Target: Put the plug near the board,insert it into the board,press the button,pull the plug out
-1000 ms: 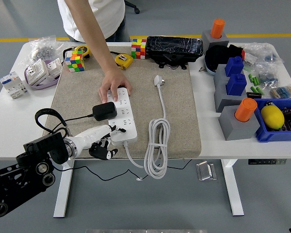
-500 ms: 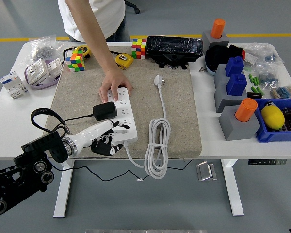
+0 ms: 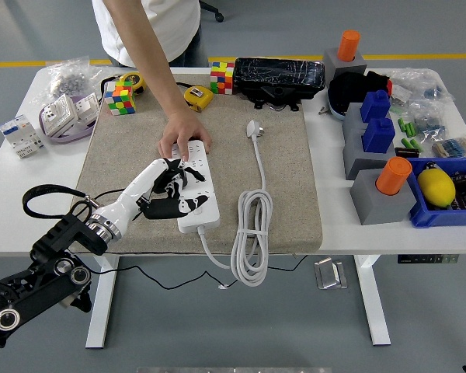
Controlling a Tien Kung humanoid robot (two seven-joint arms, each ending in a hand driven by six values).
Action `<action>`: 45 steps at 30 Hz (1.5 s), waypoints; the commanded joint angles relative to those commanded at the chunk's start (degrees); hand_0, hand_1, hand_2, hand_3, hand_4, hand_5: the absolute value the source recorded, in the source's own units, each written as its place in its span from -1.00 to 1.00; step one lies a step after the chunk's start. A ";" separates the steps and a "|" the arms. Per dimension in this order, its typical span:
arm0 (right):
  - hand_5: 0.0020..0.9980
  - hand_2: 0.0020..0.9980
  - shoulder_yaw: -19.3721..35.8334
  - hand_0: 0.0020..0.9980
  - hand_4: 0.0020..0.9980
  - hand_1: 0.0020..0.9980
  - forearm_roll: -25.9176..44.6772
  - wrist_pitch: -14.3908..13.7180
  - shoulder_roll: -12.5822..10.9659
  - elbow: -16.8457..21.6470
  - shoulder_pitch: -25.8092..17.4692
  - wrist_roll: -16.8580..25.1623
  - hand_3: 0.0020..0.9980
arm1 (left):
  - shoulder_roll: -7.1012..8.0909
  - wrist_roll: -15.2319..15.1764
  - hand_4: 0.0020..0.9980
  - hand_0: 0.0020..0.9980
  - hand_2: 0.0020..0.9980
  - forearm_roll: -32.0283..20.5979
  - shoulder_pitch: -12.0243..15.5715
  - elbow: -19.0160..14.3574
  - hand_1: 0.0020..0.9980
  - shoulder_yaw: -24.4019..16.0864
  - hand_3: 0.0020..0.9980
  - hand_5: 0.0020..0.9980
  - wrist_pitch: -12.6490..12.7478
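The white power strip [image 3: 200, 186] lies lengthwise on the beige mat [image 3: 287, 179]. A person's hand [image 3: 183, 137] presses down on its far end. The black plug [image 3: 171, 183], with a thin black cable trailing left, sits on the strip's left side and is mostly hidden under my left hand [image 3: 168, 191]. That hand reaches in from the lower left, and its fingers [image 3: 179, 203] curl over and around the plug. The strip's own white cord [image 3: 251, 233] is coiled to the right, with its white plug [image 3: 253, 128] lying loose on the mat.
Rubik's cubes [image 3: 118, 99] and a yellow tape measure [image 3: 198, 96] sit along the mat's far edge, next to a black wrapped box [image 3: 279, 75]. Grey stands with blue and orange blocks [image 3: 377, 155] and a blue bin [image 3: 450, 194] crowd the right side. Small parts [image 3: 62, 116] lie far left.
My left hand has moved from the strip's near end up and away from me onto the black plug. The person's hand has stayed on the strip's far end.
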 joint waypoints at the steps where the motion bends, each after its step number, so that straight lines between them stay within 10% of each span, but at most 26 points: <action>1: 0.16 0.27 0.07 0.17 0.96 0.33 -0.01 0.00 0.03 -0.05 -0.01 0.00 0.13 | -0.30 0.13 0.53 -0.68 -0.56 0.01 0.21 -0.01 -0.75 -0.31 0.04 -0.70 -0.06; 19: 0.16 0.27 0.10 0.17 0.95 0.33 -0.03 0.01 0.01 -0.02 -0.10 -0.01 0.13 | 0.04 2.41 0.54 -0.69 -0.52 2.79 0.60 -1.09 -0.76 -0.99 0.03 -0.62 -1.70; 31: 0.16 0.27 -0.08 0.17 0.96 0.33 -0.01 0.03 -0.24 -0.01 0.26 -0.03 0.13 | 2.75 22.60 0.55 -0.84 -0.70 20.97 -0.58 -6.66 -0.92 -1.50 0.44 -0.77 -18.94; 32: 0.16 0.27 -0.14 0.17 0.96 0.33 0.00 0.04 -0.23 0.00 0.27 -0.03 0.13 | 2.77 23.34 0.48 -0.84 -0.70 21.10 -0.63 -6.62 -0.92 -1.27 0.73 -0.87 -19.43; 45: 0.16 0.27 -0.61 0.17 0.96 0.33 0.06 0.05 -0.45 0.06 0.29 -0.03 0.13 | 2.86 22.85 0.50 -0.84 -0.71 22.00 -1.00 -5.34 -0.92 -0.64 0.73 -0.86 -18.69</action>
